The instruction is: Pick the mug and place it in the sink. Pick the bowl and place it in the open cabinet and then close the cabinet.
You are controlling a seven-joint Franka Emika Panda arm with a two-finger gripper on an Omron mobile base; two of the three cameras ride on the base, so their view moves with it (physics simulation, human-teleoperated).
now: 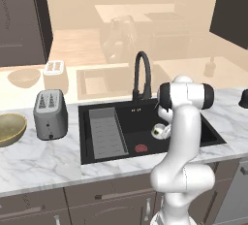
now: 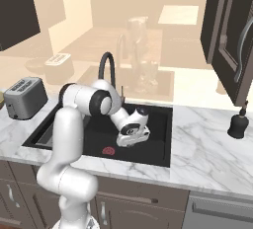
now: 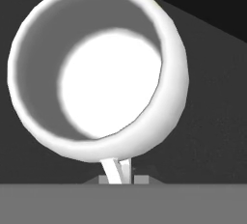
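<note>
One mug (image 3: 96, 68), pinched by its handle in your closed hand (image 3: 117, 172), low inside the sink (image 1: 213, 134); height seemingly slight. Release early and it may tip or roll.

White marble counter (image 1: 43, 158), grey-brown base cabinets (image 1: 97, 204), glossy beige backsplash (image 1: 82, 6).

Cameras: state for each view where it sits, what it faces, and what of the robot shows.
Left base view: behind the arm's left, facing the sink, toaster and bowl; arm at lower right.
Right base view: behind its right, facing the same sink; arm at lower left, cabinet at right.
Hand view: on the hand, looking into the mug.
Both base views share sink, faucet and toaster.
</note>
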